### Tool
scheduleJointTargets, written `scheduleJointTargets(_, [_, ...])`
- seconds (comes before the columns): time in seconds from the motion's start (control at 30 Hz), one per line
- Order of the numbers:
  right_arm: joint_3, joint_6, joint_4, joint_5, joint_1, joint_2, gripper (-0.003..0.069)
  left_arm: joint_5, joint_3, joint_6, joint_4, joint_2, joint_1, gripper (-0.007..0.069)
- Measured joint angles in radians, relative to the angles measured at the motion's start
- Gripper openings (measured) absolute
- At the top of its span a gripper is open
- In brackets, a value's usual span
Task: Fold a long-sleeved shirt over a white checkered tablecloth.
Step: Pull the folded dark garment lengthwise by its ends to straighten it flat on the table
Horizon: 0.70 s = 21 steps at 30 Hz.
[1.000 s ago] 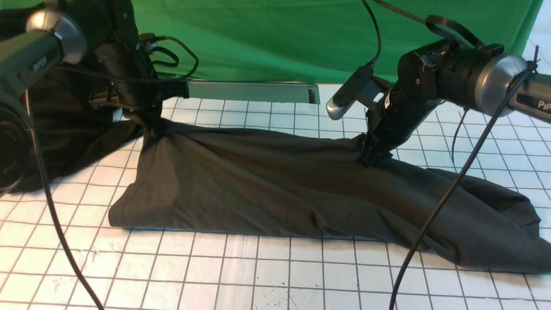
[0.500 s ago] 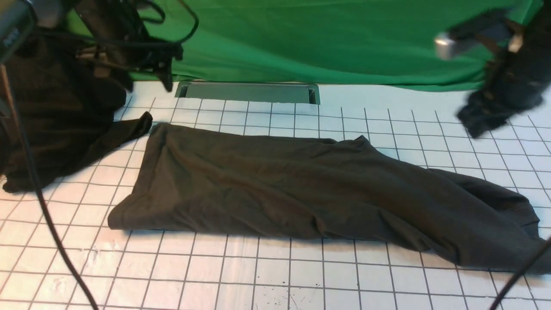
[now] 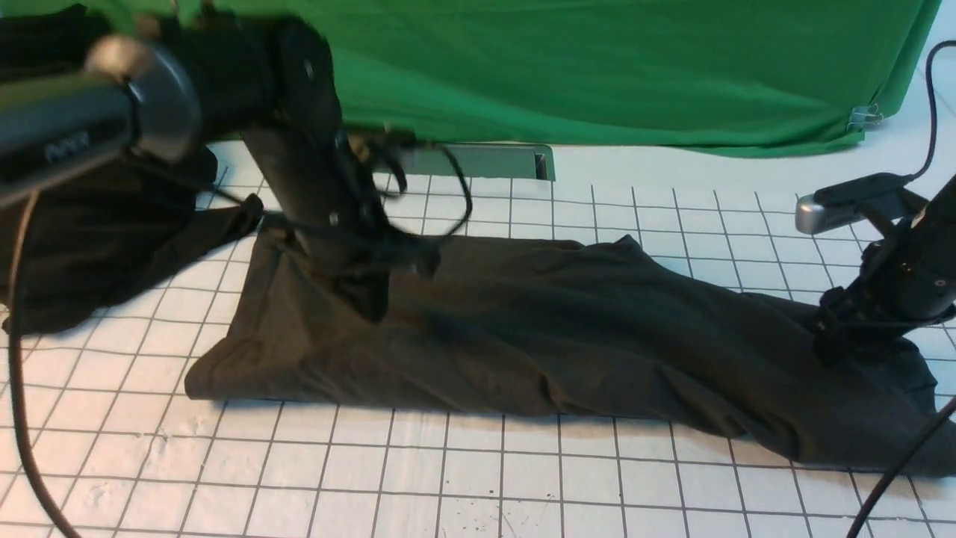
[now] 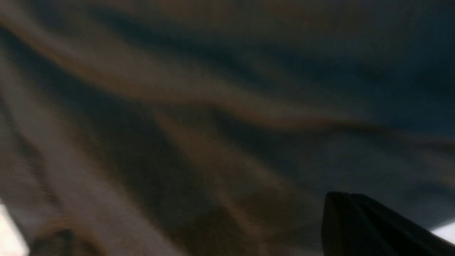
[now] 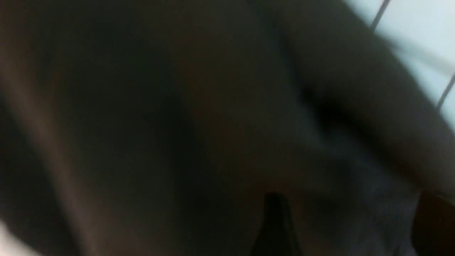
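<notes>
Moving above long-sleeved shirt [image 3: 538, 336], left gripper [image 3: 370, 299] pressed together, right gripper [image 3: 840, 347] spread at its right end

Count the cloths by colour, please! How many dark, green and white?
Dark: 2, the long-sleeved shirt and the black garment
Green: 1, the green drape
White: 1, the white checkered tablecloth
Total: 4

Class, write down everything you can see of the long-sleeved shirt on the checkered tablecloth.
The long-sleeved shirt is dark brownish-black, matte cloth, folded into a long wrinkled band lying across the white checkered tablecloth; no print shows. Its right end is bunched. The left gripper is above its left part, the right gripper on its right end.
</notes>
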Motion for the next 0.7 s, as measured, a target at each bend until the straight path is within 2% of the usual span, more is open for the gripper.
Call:
scheduleJointTargets(0.1, [-0.015, 0.001, 0.002, -0.005, 0.0, 0.061, 0.0458, -0.036, 0.065, -0.004, 0.032, 0.029, -0.001, -0.0004])
scheduleJointTargets(0.2, [-0.027, 0.012, 0.004, 0.016, 0.0, 0.089, 0.0363, -0.039, 0.071, -0.005, 0.054, 0.049, -0.001, -0.0004])
scheduleJointTargets(0.23, [-0.032, 0.016, 0.005, 0.032, 0.0, 0.093, 0.0197, -0.043, 0.072, -0.005, 0.057, 0.058, -0.001, -0.0004])
scheduleJointTargets(0.27, [-0.032, 0.016, 0.005, 0.035, 0.0, 0.093, 0.0179, -0.043, 0.072, -0.005, 0.057, 0.059, -0.001, -0.0004])
scheduleJointTargets(0.3, [-0.038, 0.021, 0.005, 0.048, -0.002, 0.092, 0.0108, -0.045, 0.072, -0.005, 0.058, 0.06, -0.001, -0.0004])
scheduleJointTargets(0.37, [-0.048, 0.029, 0.001, 0.065, -0.006, 0.079, 0.0037, -0.048, 0.072, -0.006, 0.061, 0.06, -0.001, -0.0004])
scheduleJointTargets(0.47, [-0.069, 0.037, -0.014, 0.074, -0.012, 0.047, 0.001, -0.05, 0.072, -0.006, 0.064, 0.06, -0.001, -0.0004])
scheduleJointTargets(0.7, [-0.163, 0.037, -0.033, 0.058, -0.028, 0.011, 0.0009, -0.05, 0.072, -0.007, 0.065, 0.06, -0.001, -0.0004])
